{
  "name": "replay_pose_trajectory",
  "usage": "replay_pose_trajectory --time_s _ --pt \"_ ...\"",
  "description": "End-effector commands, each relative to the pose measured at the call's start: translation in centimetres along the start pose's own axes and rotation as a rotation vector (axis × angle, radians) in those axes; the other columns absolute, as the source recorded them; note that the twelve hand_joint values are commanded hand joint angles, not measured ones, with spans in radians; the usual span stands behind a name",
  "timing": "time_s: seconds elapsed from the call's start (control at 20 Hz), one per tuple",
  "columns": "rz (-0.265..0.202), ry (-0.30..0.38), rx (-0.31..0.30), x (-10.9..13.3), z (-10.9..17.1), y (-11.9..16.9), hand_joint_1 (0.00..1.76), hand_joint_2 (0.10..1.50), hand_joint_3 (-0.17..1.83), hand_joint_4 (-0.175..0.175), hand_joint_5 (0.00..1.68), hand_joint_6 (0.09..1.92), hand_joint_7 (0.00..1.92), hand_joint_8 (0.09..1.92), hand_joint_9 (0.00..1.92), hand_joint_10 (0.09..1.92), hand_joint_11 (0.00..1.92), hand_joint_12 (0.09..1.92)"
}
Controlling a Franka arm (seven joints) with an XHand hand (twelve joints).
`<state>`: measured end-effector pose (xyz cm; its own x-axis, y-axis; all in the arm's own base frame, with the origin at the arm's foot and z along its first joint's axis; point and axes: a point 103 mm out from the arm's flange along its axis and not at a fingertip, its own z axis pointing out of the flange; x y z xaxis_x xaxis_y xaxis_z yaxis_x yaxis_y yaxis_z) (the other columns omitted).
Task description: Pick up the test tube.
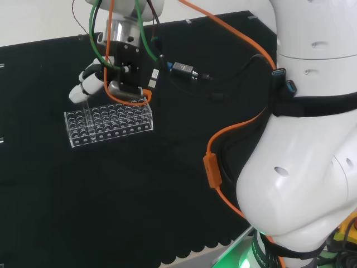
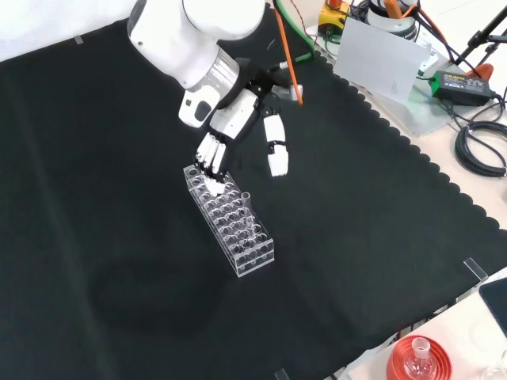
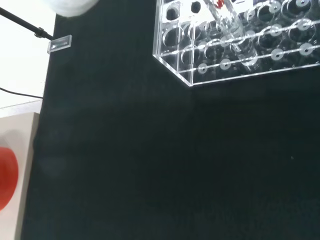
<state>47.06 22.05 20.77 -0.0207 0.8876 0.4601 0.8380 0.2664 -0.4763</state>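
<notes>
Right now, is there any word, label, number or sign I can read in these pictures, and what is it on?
None can be read.
Test tube: red marks, too blurred to read.
Rack: no print visible.
Hand: no print visible.
Black box at the bench edge: green label, too small to read.

Red ribbed stand (image 2: 418, 360) with flask (image 2: 417, 351)

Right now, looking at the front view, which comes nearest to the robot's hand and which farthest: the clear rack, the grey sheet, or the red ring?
Measured from the hand in the front view:
1. Clear rack, just below the fingers.
2. Grey sheet, upper right, off the cloth.
3. Red ring, bottom right corner.
</notes>
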Motion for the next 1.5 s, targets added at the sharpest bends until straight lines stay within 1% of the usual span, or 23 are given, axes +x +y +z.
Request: replay_pose_trajectory --time_s 0.05,0.25,0.6,0.85,1.0,1.1,1.3,1.4,1.5 --pt "-0.011 -0.004 -0.006 -0.2 1.2 1.6 0.76 0.79 0.34 -0.013 0.31 0.09 0.12 0.74 0.03 0.94 0.0 1.24" --pt "-0.014 -0.009 -0.017 -0.8 1.8 2.8 0.8 0.77 0.35 -0.017 0.33 0.09 0.15 0.75 0.05 0.94 0.0 1.27" --pt "-0.011 -0.03 -0.033 -1.3 2.1 3.2 0.9 0.72 0.42 -0.025 0.37 0.09 0.22 0.77 0.11 0.94 0.0 1.33" --pt "-0.007 -0.054 -0.044 -1.2 2.4 3.0 0.99 0.64 0.56 -0.04 0.44 0.09 0.42 0.77 0.2 0.93 0.0 1.4" --pt "-0.007 -0.058 -0.041 -1.0 2.8 3.0 1.02 0.61 0.61 -0.05 0.48 0.13 0.48 0.77 0.24 0.92 0.0 1.42" --pt "-0.01 -0.059 -0.038 -0.7 3.4 2.9 1.04 0.59 0.64 -0.055 0.48 0.23 0.51 0.76 0.27 0.92 0.0 1.43" --pt "-0.014 -0.058 -0.042 -0.2 4.0 3.4 1.05 0.58 0.67 -0.062 0.42 0.57 0.57 0.76 0.31 0.91 0.0 1.47" --pt "-0.012 -0.059 -0.046 -0.1 4.1 3.7 1.06 0.57 0.67 -0.064 0.43 0.69 0.6 0.76 0.33 0.91 0.0 1.49" --pt "-0.009 -0.063 -0.061 0.1 4.1 3.9 1.07 0.58 0.68 -0.069 0.47 0.77 0.65 0.76 0.36 0.91 0.0 1.5"
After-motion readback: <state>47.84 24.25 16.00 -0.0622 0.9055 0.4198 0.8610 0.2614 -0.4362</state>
